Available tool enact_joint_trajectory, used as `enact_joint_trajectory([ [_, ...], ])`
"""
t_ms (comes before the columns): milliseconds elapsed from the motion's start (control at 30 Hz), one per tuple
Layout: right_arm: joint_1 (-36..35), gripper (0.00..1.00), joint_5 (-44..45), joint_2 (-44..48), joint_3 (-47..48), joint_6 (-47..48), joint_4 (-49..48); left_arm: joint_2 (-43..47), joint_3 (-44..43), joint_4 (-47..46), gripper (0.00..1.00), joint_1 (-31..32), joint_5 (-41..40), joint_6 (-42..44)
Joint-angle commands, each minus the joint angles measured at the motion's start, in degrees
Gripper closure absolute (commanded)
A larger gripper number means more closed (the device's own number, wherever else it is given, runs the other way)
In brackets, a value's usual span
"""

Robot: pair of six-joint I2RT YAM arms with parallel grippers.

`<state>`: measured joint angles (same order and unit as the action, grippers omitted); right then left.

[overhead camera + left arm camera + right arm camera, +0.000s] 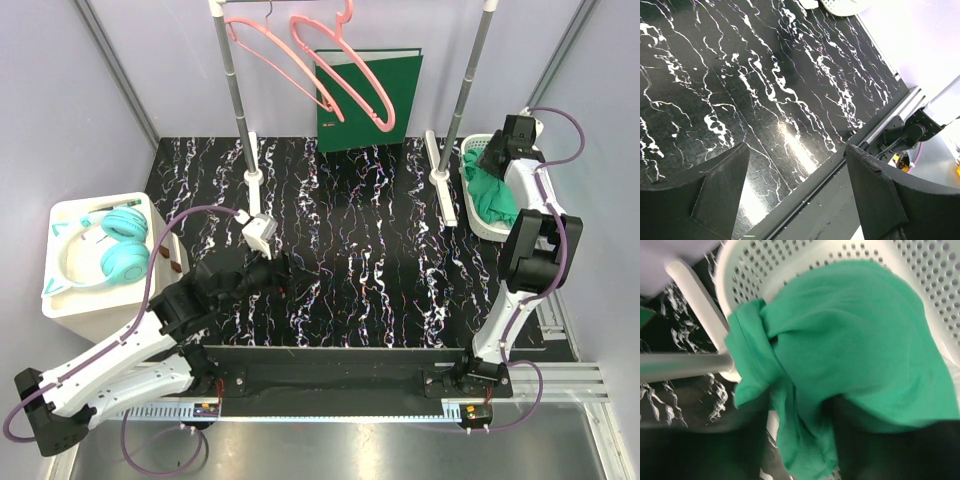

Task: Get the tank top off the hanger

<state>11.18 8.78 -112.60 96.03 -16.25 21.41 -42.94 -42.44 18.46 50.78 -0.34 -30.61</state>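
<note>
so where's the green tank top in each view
top external: tank top bunched in the white basket at the right edge.
left wrist: not in it.
right wrist: fills the middle, spilling over the rim.
shared landmark: the white basket, in the top and right wrist views.

Fingers (880, 455) of right tool (800, 450) blurred dark; hold on tank top (850, 350) not determinable. Basket (940, 285) cropped at top, right. Left tool (796, 155) fingers (715, 200) cut off by bottom edge.

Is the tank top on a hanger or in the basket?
In the basket: the tank top lies bunched inside; both pink hangers hang bare.
</note>
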Motion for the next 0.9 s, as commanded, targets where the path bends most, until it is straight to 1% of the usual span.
enact_joint_trajectory([
  [0,-0.28,0.29,0.45,2.55,1.35,-4.4,8.27,-0.57,-2.21,-2.99,0.18,0.19,2.18,-1.64],
  [33,-0.37,0.21,0.71,3.43,0.66,-4.75,9.43,-0.57,-1.95,-3.42,0.18,0.1,2.1,-1.91],
  [67,-0.37,0.03,1.06,5.7,0.13,-4.67,10.48,-0.57,-1.78,-3.69,0.18,0.19,2.01,-2.26],
  [100,-0.46,0.0,1.94,7.03,-0.57,-4.67,11.63,-0.74,-1.6,-3.95,0.18,0.1,1.75,-2.43],
  [200,-0.46,0.0,5.81,12.65,-3.21,-6.07,17.94,-0.83,-0.72,-5.1,0.18,0.1,1.04,-3.4],
  [233,-0.89,0.0,6.77,14.32,-5.48,-6.25,18.92,-1.01,-0.28,-5.97,0.18,0.1,0.95,-3.93],
  [267,-1.59,0.0,7.83,18.16,-7.24,-6.25,19.45,-1.09,-0.02,-6.33,0.18,0.19,0.78,-4.28],
  [300,-3.86,0.0,9.05,20.46,-9.17,-5.03,19.63,-1.27,0.59,-6.68,0.18,0.19,0.78,-4.63],
  [333,-5.02,0.0,11.24,24.84,-13.11,-4.67,19.72,-1.45,0.95,-7.81,0.18,0.19,0.78,-5.5],
  [367,-5.98,0.0,11.18,27.14,-15.15,-4.49,19.64,-1.62,1.12,-8.35,0.18,0.1,0.78,-5.86],
  [400,-8.34,0.0,9.61,29.43,-17.08,-4.58,19.55,-1.62,1.82,-8.79,0.18,0.19,0.87,-6.3],
  [433,-9.67,0.0,4.2,34.06,-21.02,-4.58,19.46,-1.97,2.26,-9.83,0.18,0.1,0.87,-6.74],
  [467,-10.82,0.0,0.75,36.55,-23.23,-4.84,19.03,-1.97,2.79,-10.28,0.17,0.19,0.61,-6.92],
  [500,-14.57,0.0,-3.46,39.01,-25.78,-6.32,16.41,-1.97,4.01,-10.63,0.17,0.19,0.52,-7.18],
  [533,-15.91,0.0,-13.16,44.25,-31.63,-7.73,14.38,-1.8,4.72,-11.68,0.16,0.19,-0.88,-7.53],
  [567,-16.97,0.0,-17.78,46.83,-35.09,-9.48,8.53,-1.62,5.51,-12.21,0.16,0.19,-1.5,-7.79],
  [600,-18.02,0.0,-22.44,49.46,-38.86,-13.24,4.47,-1.36,7.0,-12.65,0.16,0.19,-2.2,-8.23],
  [633,-20.38,0.0,-30.49,54.19,-46.56,-15.54,0.43,-0.66,7.89,-13.61,0.15,0.19,-2.82,-9.11],
  [667,-21.19,0.0,-33.44,56.24,-50.37,-18.09,-8.75,-0.13,8.94,-14.49,0.15,0.19,-3.0,-9.55],
  [700,-22.16,0.0,-35.73,58.09,-57.81,-23.68,-13.71,0.48,11.56,-16.77,0.15,0.19,-2.91,-10.16],
  [733,-23.73,0.0,-40.2,60.54,-61.36,-26.44,-18.81,1.79,13.06,-18.18,0.15,0.1,-2.3,-11.39],
  [767,-24.79,0.0,-41.89,61.35,-64.79,-29.07,-29.3,2.59,14.91,-20.28,0.14,0.28,-1.69,-11.84],
  [800,-25.67,0.0,-43.22,61.88,-70.31,-33.45,-33.58,3.38,18.67,-24.39,0.14,0.19,-1.07,-12.36],
  [833,-26.38,0.0,-44.62,62.23,-72.8,-35.24,-37.45,5.04,20.71,-26.61,0.13,0.19,-0.02,-13.67],
  [867,-27.78,0.0,-44.72,62.41,-75.26,-36.82,-44.63,5.75,22.81,-29.07,0.13,0.19,-0.01,-14.38],
])
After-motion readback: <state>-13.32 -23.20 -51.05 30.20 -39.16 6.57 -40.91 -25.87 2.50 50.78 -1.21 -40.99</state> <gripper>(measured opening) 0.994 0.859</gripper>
